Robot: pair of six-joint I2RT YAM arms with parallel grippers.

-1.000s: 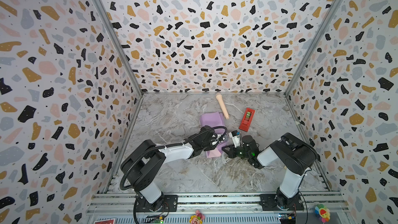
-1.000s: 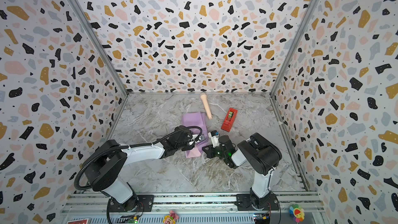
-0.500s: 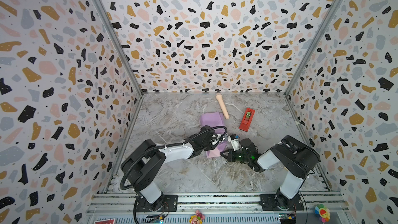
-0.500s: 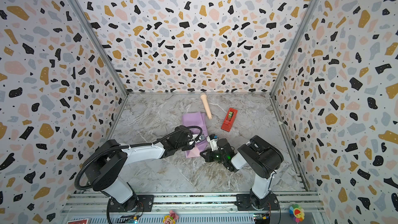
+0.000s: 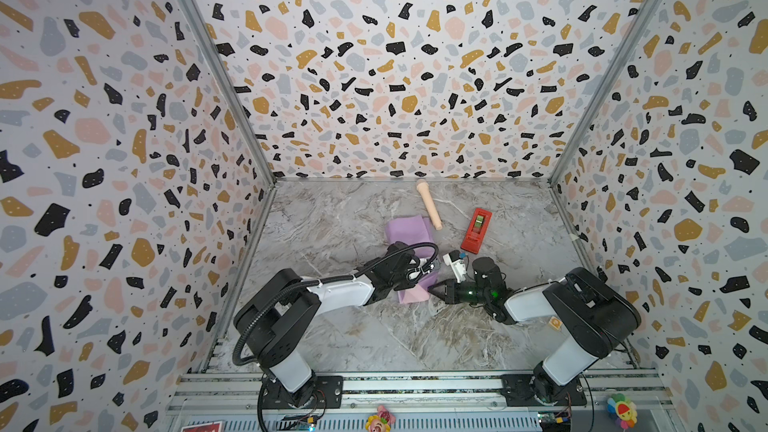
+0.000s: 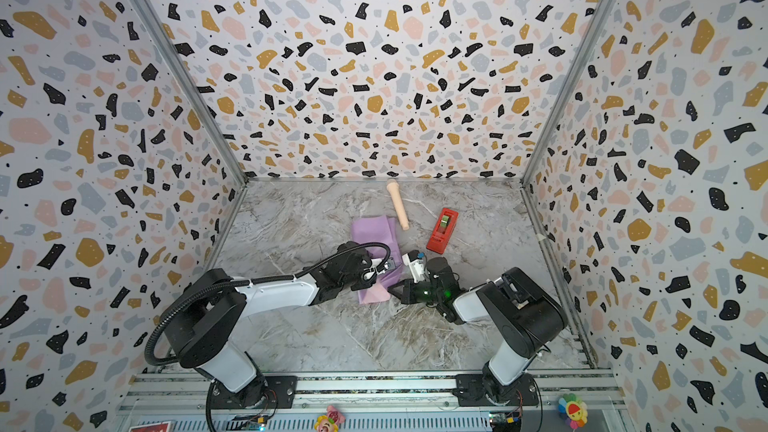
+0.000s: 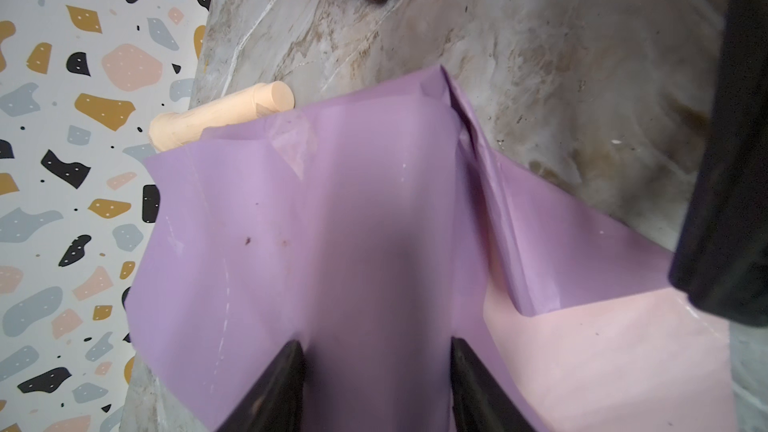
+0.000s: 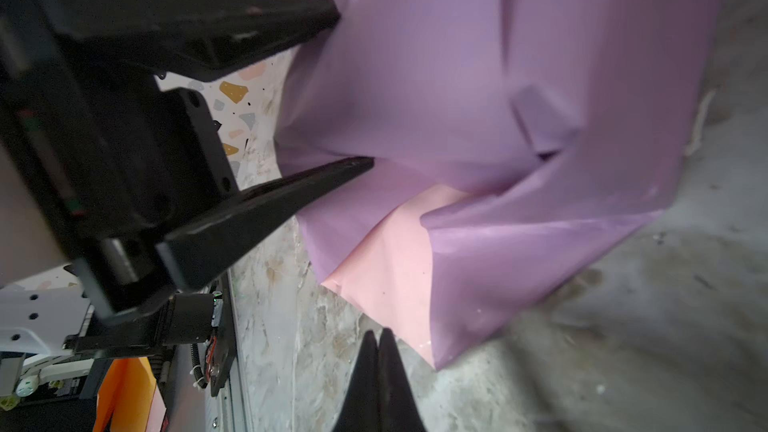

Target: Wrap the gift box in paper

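Note:
The paper [image 5: 406, 231] lies mid-table, lilac side up, with a pale pink flap [image 5: 414, 295] at its near end. The gift box is hidden beneath it. My left gripper [image 7: 376, 347] reaches in from the left, and its fingers [image 8: 332, 18] clamp both sides of a raised lilac fold of the paper [image 7: 374, 209]. In both top views the left gripper [image 5: 409, 255] covers the middle of the sheet. My right gripper [image 8: 380, 332] is shut and holds nothing. Its tip [image 5: 432, 286] sits low over the table, right beside the pink corner [image 8: 386, 268].
A beige toy microphone [image 5: 429, 204] lies just behind the paper, its near end just off the sheet's right edge. A red tape dispenser [image 5: 476, 230] lies right of it. Patterned walls enclose three sides. The arm bases stand on the front rail [image 5: 415, 386].
The right gripper has shifted slightly by the paper's near pink corner, staying shut. The left gripper keeps its hold and has not moved.

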